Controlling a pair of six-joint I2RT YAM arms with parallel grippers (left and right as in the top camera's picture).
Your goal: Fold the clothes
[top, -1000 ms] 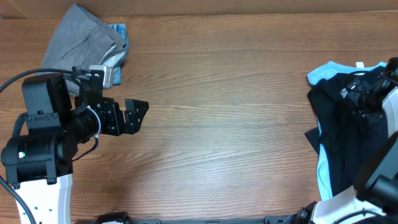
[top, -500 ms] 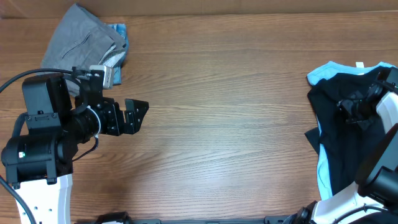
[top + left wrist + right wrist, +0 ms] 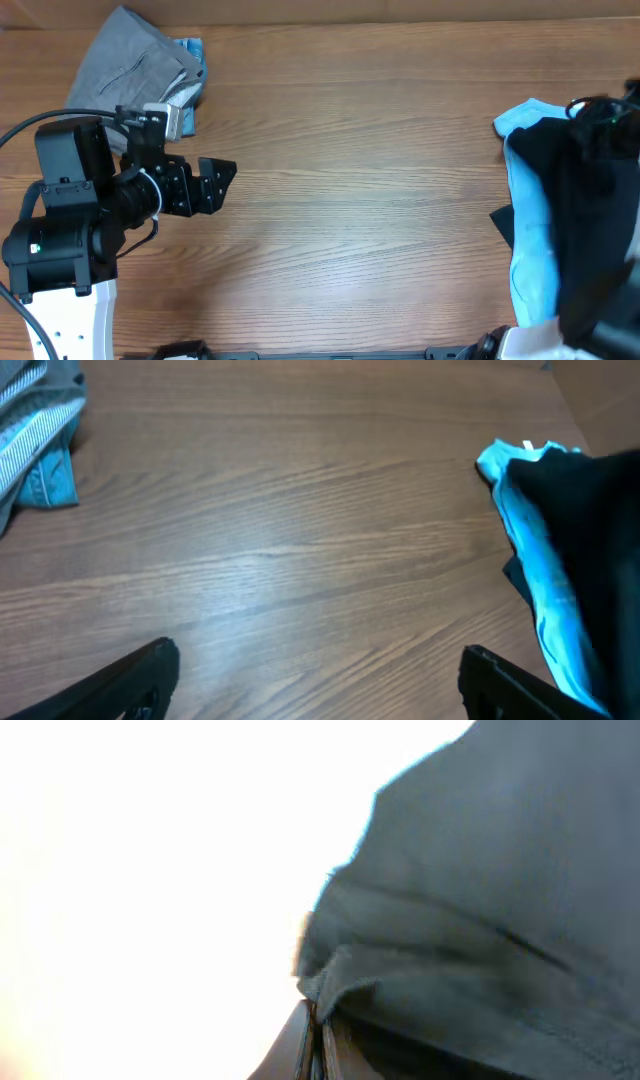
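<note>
The wooden counter (image 3: 380, 150) runs wide and mostly bare across its middle. Some clothes on it look folded already. A grey pile (image 3: 130, 65) lies folded at the far left corner with a bit of blue cloth at its edge. At the right edge a black shirt (image 3: 570, 190) lies rumpled over a blue shirt (image 3: 530, 240). The task therefore seems to be under way, with another garment only just taken hold of. Spreading it flat, folding it and dealing with the blue shirt all remain.

The right claw (image 3: 318, 1035) is closed tight, its fingers pressed together. The wrist view shows dark cloth bunched right at their tips, so it appears to pinch the black shirt. The overhead view is too blurred there to show which part it has. The left claw (image 3: 222, 185) stands wide and holds nothing. It hovers over bare wood near the grey pile, well apart from both shirts.
</note>
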